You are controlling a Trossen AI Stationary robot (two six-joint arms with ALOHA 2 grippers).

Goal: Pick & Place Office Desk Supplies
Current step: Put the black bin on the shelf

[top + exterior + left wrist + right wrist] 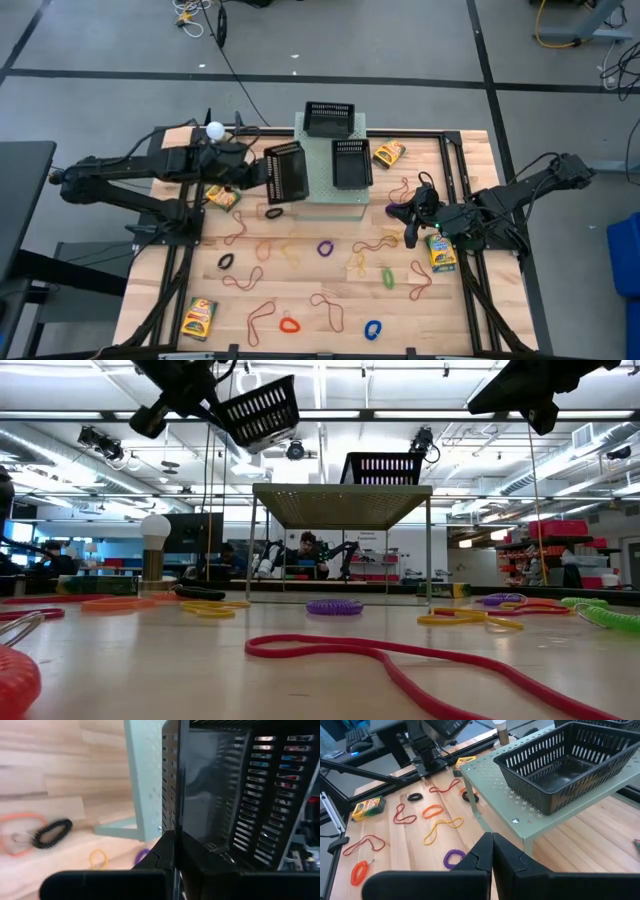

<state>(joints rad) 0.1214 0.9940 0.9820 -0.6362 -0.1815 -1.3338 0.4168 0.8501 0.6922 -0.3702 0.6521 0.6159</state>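
Note:
My left gripper (pixel 262 172) is shut on a black mesh tray (pixel 285 172), held in the air beside the left edge of the pale-green perforated stand (pixel 330 190). In the low view the tray (pixel 258 410) hangs tilted above the stand's top. My right gripper (pixel 405 215) hovers shut over the table's right part with nothing in it. Orange-brown rubber bands (pixel 245 278), small loops (purple (pixel 325 247), green (pixel 388 276), red (pixel 289 324)) and crayon boxes (pixel 199 318) lie flat on the wooden table. My left gripper pinches the tray's side wall (pixel 175 820) at its rim, between the two fingers (pixel 165 852); one finger is on the inner face, the other on the outer. The tray is lifted clear of table and stand and hangs tilted.
Two more black mesh trays (pixel 329 118) (pixel 351 163) sit on the stand's top. Other crayon boxes lie at the far right (pixel 388 153), by the right arm (pixel 441 252) and under the left arm (pixel 222 197). A white bulb lamp (pixel 214 129) stands at the far left.

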